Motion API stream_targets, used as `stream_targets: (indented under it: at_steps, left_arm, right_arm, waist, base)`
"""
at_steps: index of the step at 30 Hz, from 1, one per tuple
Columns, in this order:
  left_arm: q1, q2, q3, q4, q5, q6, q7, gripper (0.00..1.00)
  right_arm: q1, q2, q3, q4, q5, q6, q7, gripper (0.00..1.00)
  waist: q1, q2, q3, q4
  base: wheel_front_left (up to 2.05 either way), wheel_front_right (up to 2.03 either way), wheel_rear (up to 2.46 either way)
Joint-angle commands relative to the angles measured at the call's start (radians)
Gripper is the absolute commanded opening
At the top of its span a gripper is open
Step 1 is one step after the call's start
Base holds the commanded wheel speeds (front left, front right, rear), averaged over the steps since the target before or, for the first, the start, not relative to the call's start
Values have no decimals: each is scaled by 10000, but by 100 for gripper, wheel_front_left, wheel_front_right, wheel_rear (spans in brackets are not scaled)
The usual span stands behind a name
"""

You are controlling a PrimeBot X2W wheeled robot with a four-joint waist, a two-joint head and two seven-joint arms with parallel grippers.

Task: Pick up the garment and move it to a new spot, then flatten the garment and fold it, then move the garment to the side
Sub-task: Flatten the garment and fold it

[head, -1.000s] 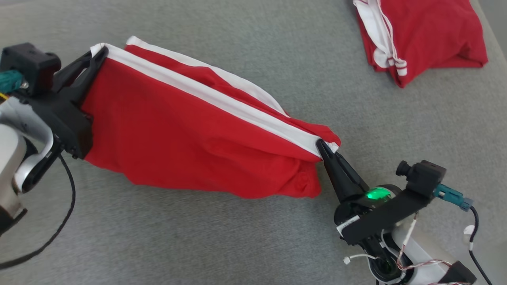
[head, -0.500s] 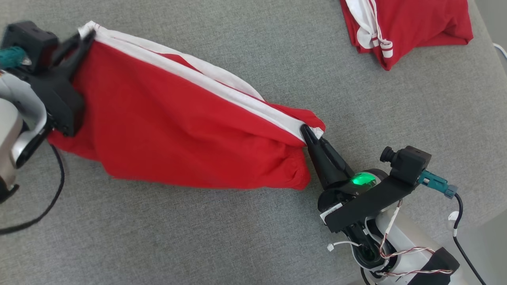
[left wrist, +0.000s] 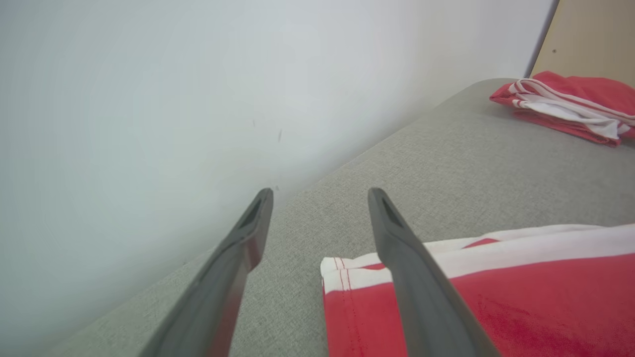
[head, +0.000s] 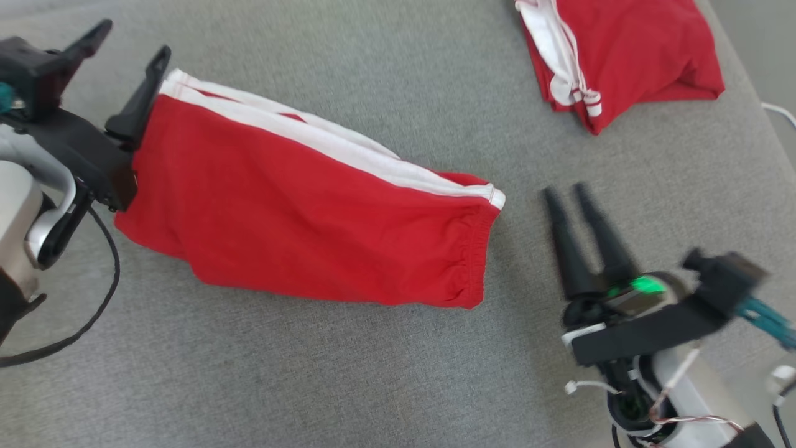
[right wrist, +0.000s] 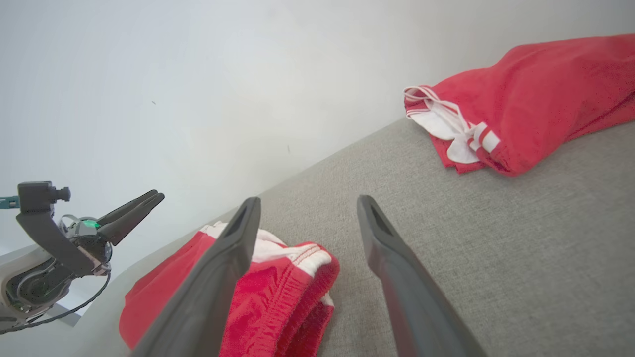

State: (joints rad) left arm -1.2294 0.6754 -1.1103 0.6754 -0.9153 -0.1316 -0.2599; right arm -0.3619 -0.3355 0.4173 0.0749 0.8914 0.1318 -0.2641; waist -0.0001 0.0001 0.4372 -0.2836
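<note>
Red garment point(head: 298, 224) lies free, left gripper point(head: 132, 40) and right gripper point(head: 564, 189) both spread wide, gripping nothing

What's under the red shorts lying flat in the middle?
The red shorts rest on the grey padded surface; the part directly beneath them is covered by the cloth.

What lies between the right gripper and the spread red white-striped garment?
Bare grey fabric surface separates the right gripper from the red white-striped garment, per the head view.
</note>
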Motion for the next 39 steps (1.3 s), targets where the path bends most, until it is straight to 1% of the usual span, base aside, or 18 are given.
stream_targets:
  at_steps: [1,3,5,6,9,11,13,15,20,26,29,35,36,37,38,39]
  left_arm:
    - [362,61,516,-243,117,75,-50,100]
    - [806,107,994,-506,291,105,-47,100]
    - [1199,173,1392,-686,441,133,-50,100]
    - [1567,180,1768,-809,527,159,-51,100]
    - [2119,130,2165,-834,577,147,-53,100]
    - [2431,69,2251,-704,453,113,-52,100]
    - [2568,26,2233,-621,298,92,-53,100]
    - [2760,-47,2113,-536,-58,37,218,100]
    - [2860,180,1582,-626,-535,29,965,100]
    - [2826,512,1051,-632,-1063,24,1913,100]
    - [2661,665,783,-475,-902,23,2268,100]
    - [2748,481,565,-228,-1581,22,3439,100]
    - [2756,449,556,-252,-1714,22,3593,75]
    - [2745,422,537,-289,-1760,20,3680,29]
    - [2733,398,530,-321,-1805,22,3732,0]
    - [2752,381,495,-341,-1868,22,3839,0]
  right_arm:
    - [330,344,-643,-347,-464,-20,7,100]
    - [603,674,-1250,-636,-915,-20,8,100]
    - [733,908,-1601,-856,-1430,-20,8,100]
    - [791,1040,-1828,-984,-2131,-20,6,100]
    - [929,1275,-1997,-1081,-3089,-20,8,100]
    - [1025,1412,-1998,-1056,-3685,-20,8,100]
    - [1072,1535,-1993,-1034,-3912,-20,8,100]
    - [1178,1746,-2028,-973,-4329,-20,6,100]
    - [1483,2280,-2019,-958,-5125,-20,8,100]
    - [1692,2580,-1854,-719,-5393,-20,6,100]
    - [1663,2670,-1876,-676,-5396,-20,6,100]
    - [1634,2738,-1907,-626,-5416,-20,6,100]
    - [1648,2745,-1909,-623,-5422,-20,7,100]
    - [1661,2753,-1914,-624,-5433,-20,7,100]
    - [1671,2757,-1910,-622,-5443,-20,7,100]
    - [1669,2762,-1907,-611,-5448,-20,6,100]
  waist:
    - [1,-1,-424,107]
    - [1,-1,-554,143]
    - [1,-1,-676,166]
    - [1,-1,-779,188]
    - [1,-1,-916,219]
    - [1,-1,-977,230]
    - [1,-1,-1004,228]
    - [1,-1,-1046,197]
    - [1,-1,-1002,38]
    - [1,-1,-881,-213]
    - [1,-1,-828,-319]
    - [1,-1,-846,-414]
    - [1,-1,-858,-411]
    - [1,-1,-873,-400]
    - [1,-1,-888,-381]
    - [1,-1,-903,-364]
  base:
    - [0,0,0]
    - [0,0,0]
    - [0,0,0]
    - [0,0,0]
    - [0,0,0]
    - [0,0,0]
    - [0,0,0]
    - [0,0,0]
    - [0,0,0]
    - [0,0,0]
    - [0,0,0]
    - [0,0,0]
    - [0,0,0]
    - [0,0,0]
    - [0,0,0]
    - [0,0,0]
